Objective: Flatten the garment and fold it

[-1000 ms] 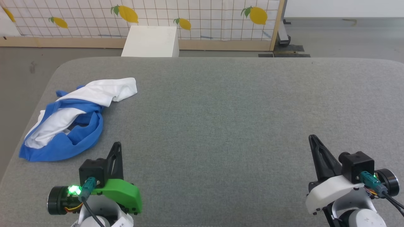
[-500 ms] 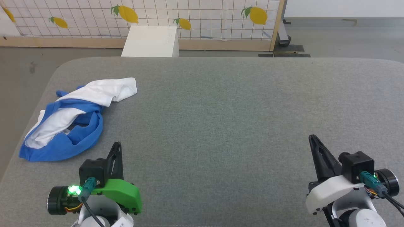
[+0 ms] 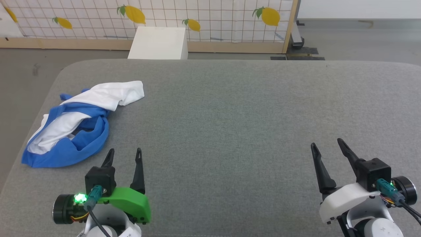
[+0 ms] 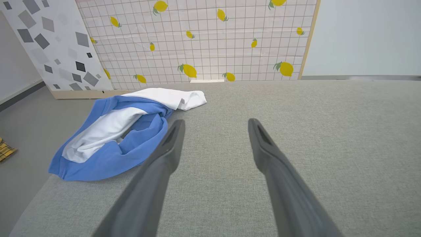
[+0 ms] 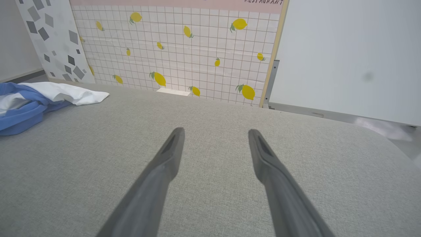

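On the grey table (image 3: 230, 115) the garment (image 3: 67, 149) lies bunched; left gripper (image 3: 125, 150) and right gripper (image 3: 326, 143) fingers stand apart.

One garment (image 3: 69, 128), ahead-left of the left fingers (image 3: 138, 168); two grippers, left gripper (image 3: 125, 150) and right gripper (image 3: 326, 142); four fingers, two apiece; one white box (image 3: 158, 42), far beyond all fingers; one padded table (image 3: 230, 115) under them

free: grey padded top (image 3: 230, 112), centre and right, wide passage | obstacle: crumpled garment (image 3: 70, 135) heaped far left, near the edge | left gripper (image 3: 125, 150) near its blue hem, gap looks passable, hard to judge | right gripper (image 3: 326, 142) over open top | beyond far edge: white box (image 3: 158, 42), lemon-print panel (image 3: 213, 19)
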